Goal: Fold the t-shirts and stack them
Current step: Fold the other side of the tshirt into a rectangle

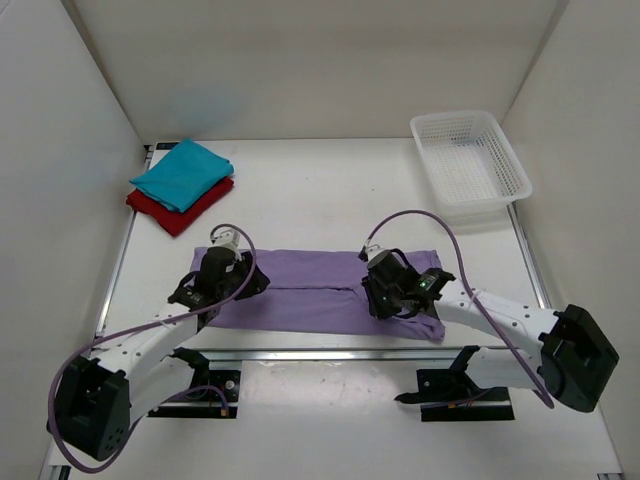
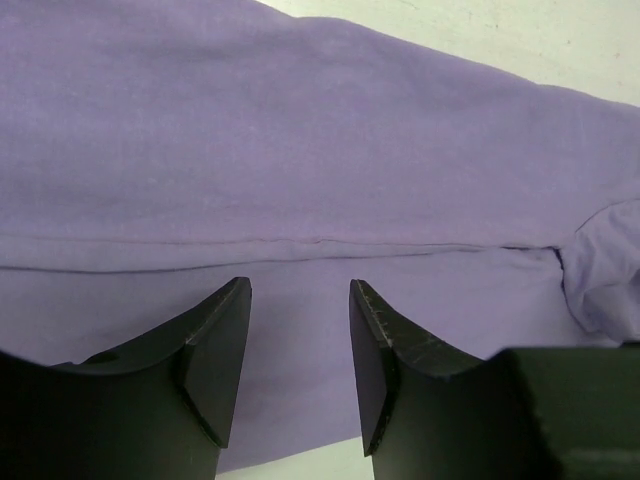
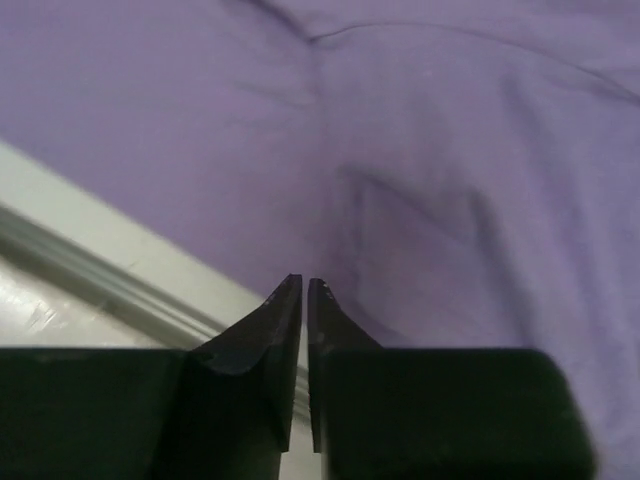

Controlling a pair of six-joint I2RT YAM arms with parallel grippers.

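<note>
The pale lavender t-shirt (image 1: 310, 285) lies flat in a long folded strip across the near middle of the table. My left gripper (image 1: 215, 270) hovers over its left end with jaws open and nothing between them; the left wrist view shows the cloth (image 2: 320, 150) and a seam line just beyond the gripper (image 2: 300, 285). My right gripper (image 1: 385, 290) is at the strip's near edge, right of centre. In the right wrist view its jaws (image 3: 304, 280) are nearly shut above the cloth, with nothing between them. The folded teal-blue t-shirt (image 1: 182, 172) lies on the folded dark red one (image 1: 175, 212) at the far left.
A white mesh basket (image 1: 468, 165) stands at the far right corner. A metal rail (image 1: 330, 353) runs along the table's near edge, just below the shirt. White walls close in the left, back and right sides.
</note>
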